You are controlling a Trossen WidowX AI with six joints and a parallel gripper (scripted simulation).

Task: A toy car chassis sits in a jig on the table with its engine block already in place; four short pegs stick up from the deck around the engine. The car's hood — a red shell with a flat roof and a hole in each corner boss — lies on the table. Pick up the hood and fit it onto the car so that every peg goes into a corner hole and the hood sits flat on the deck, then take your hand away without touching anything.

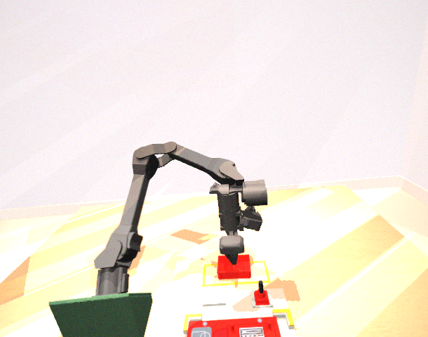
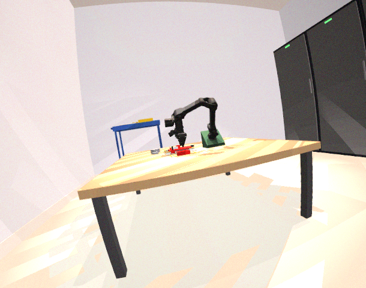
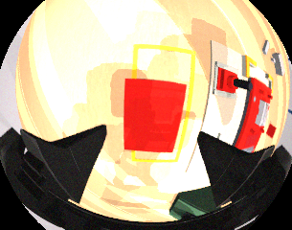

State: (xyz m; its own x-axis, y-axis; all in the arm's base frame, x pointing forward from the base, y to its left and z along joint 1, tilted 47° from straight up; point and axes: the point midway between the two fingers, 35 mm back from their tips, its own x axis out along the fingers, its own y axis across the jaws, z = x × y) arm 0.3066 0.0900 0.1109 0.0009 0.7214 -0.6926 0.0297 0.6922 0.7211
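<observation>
The red hood (image 1: 233, 272) (image 2: 183, 152) (image 3: 152, 115) lies roof up on the table inside a yellow outline (image 3: 165, 47). My gripper (image 1: 233, 262) (image 2: 182, 145) (image 3: 153, 133) is open and empty, pointing down above the hood. In the wrist view its fingertips stand wide on either side of the hood, with a gap to each side. In the top view the near finger hides the other. The red chassis (image 1: 225, 328) (image 3: 248, 126) sits in its jig, cut off by the lower edge of the top view. Two short red pegs show there; the engine block is not clear.
A red block with an upright black stick (image 1: 261, 298) (image 3: 226, 79) stands between hood and chassis. Yellow corner brackets (image 1: 290, 319) mark the jig. A green panel (image 1: 102, 315) (image 2: 212, 139) stands by the arm's base. A small grey part (image 2: 155, 151) lies beyond the chassis.
</observation>
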